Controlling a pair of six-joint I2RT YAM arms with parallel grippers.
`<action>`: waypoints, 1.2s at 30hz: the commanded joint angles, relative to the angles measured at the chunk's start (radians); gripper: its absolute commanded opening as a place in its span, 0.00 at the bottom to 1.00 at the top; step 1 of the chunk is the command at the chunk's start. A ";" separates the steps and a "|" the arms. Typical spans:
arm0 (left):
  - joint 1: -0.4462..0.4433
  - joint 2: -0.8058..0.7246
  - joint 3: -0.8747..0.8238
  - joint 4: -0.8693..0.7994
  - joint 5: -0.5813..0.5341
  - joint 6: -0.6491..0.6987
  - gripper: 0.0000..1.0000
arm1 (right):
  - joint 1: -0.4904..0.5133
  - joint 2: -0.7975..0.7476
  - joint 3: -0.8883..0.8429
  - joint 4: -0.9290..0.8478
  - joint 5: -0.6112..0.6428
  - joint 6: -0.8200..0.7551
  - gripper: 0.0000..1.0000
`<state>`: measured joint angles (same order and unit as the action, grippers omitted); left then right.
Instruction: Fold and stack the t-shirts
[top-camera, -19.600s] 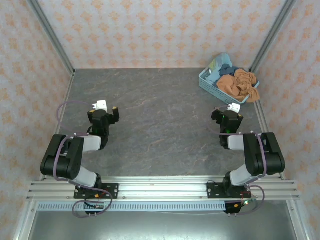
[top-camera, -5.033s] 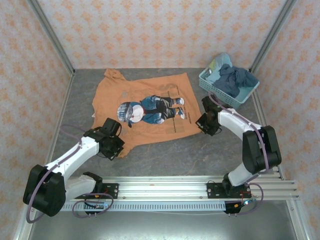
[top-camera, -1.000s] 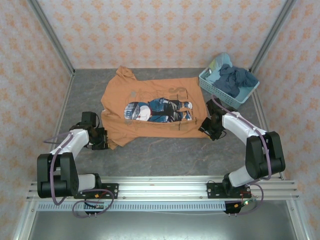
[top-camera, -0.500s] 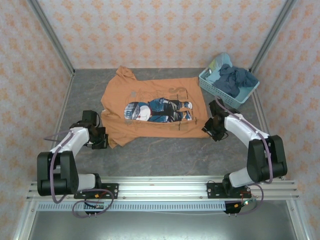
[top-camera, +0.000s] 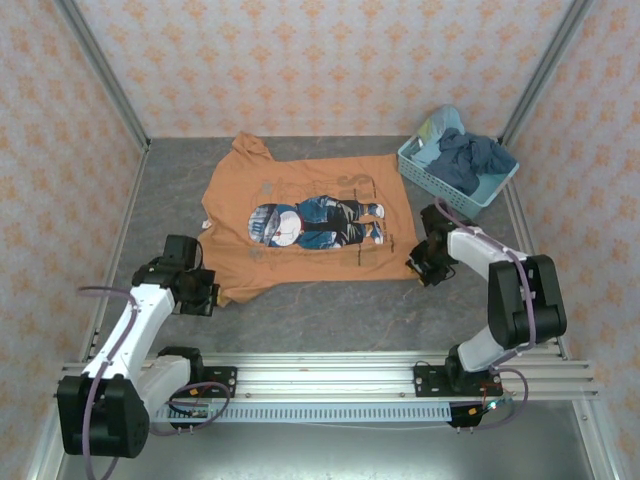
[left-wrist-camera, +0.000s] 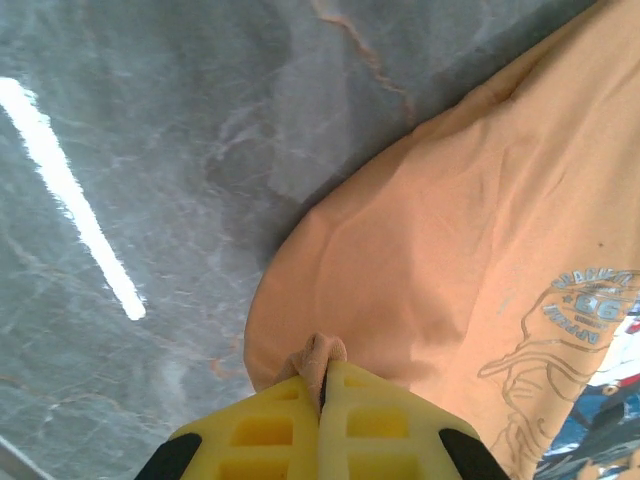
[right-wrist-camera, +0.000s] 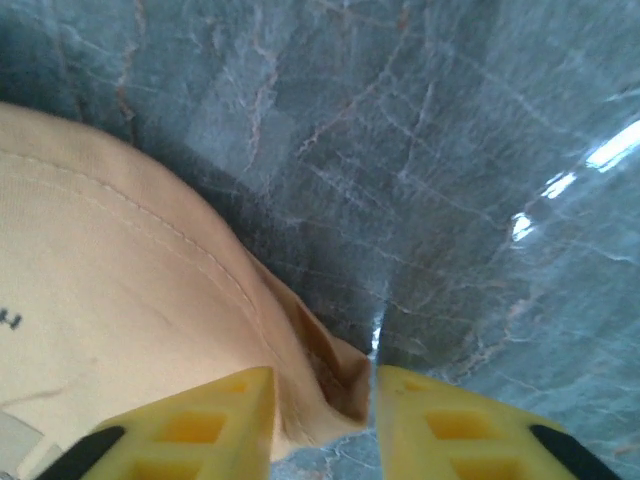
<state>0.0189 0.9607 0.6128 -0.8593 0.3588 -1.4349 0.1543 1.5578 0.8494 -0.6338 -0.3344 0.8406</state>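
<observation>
The orange-tan t-shirt lies spread flat on the table with its blue-and-dark chest print facing up. My left gripper sits at the shirt's near-left edge. In the left wrist view it is shut on a pinched fold of the orange cloth. My right gripper is at the shirt's near-right corner. In the right wrist view its jaws stand open, with the folded corner of the shirt lying between them, near the left finger. Dusty blue and pale blue t-shirts are piled in the basket.
The light-blue lattice basket stands at the back right, close behind my right arm. Bare grey table lies between the shirt and the arm bases. Patterned walls and metal posts enclose the table on three sides.
My left gripper has closed on the shirt's edge, and the left arm has swung, bringing the gripper slightly nearer. The right gripper stays at the shirt's corner.
</observation>
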 joint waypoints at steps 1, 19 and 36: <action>-0.019 -0.031 0.004 -0.087 -0.026 0.044 0.00 | -0.001 0.032 0.011 0.013 -0.008 0.031 0.25; -0.356 -0.171 0.015 -0.325 -0.110 0.104 0.00 | -0.002 -0.132 -0.045 -0.257 0.062 -0.167 0.00; -0.369 0.239 0.492 -0.204 -0.369 0.403 0.00 | -0.014 -0.050 0.142 -0.267 0.016 -0.094 0.00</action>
<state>-0.3534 1.1374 1.0271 -1.0729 0.0944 -1.1290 0.1532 1.4807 0.9413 -0.8688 -0.3164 0.7147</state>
